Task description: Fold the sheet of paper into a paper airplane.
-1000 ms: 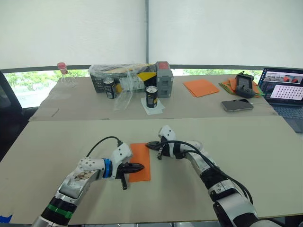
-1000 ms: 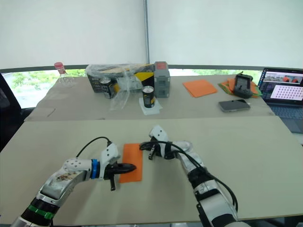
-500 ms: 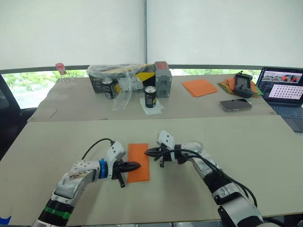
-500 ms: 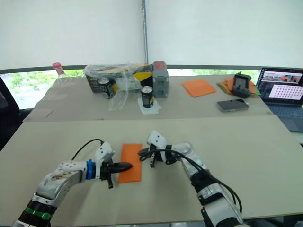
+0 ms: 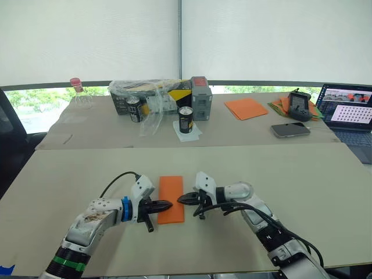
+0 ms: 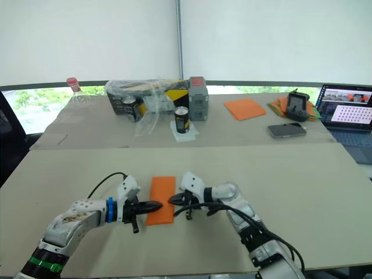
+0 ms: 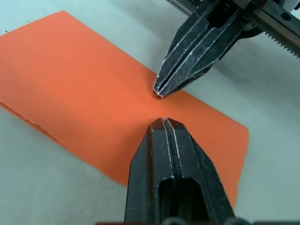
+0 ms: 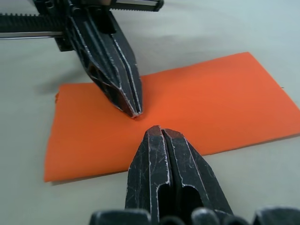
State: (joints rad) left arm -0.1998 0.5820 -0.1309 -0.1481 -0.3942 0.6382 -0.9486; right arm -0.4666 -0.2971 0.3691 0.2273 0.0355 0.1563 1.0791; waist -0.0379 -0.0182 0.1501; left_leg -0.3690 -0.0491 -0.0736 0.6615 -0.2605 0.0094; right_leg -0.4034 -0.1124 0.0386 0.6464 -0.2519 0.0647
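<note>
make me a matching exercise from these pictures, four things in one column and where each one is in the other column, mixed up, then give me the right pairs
Things:
1. sheet of paper
2. laptop
3. phone
4. clear bottle with red cap

Places:
A. far table, far left end
B. near table, under the tips of the left gripper and right gripper
C. right edge of the head views
D. far table, just left of the laptop

Pairs: 1-B, 2-C, 3-D, 4-A
</note>
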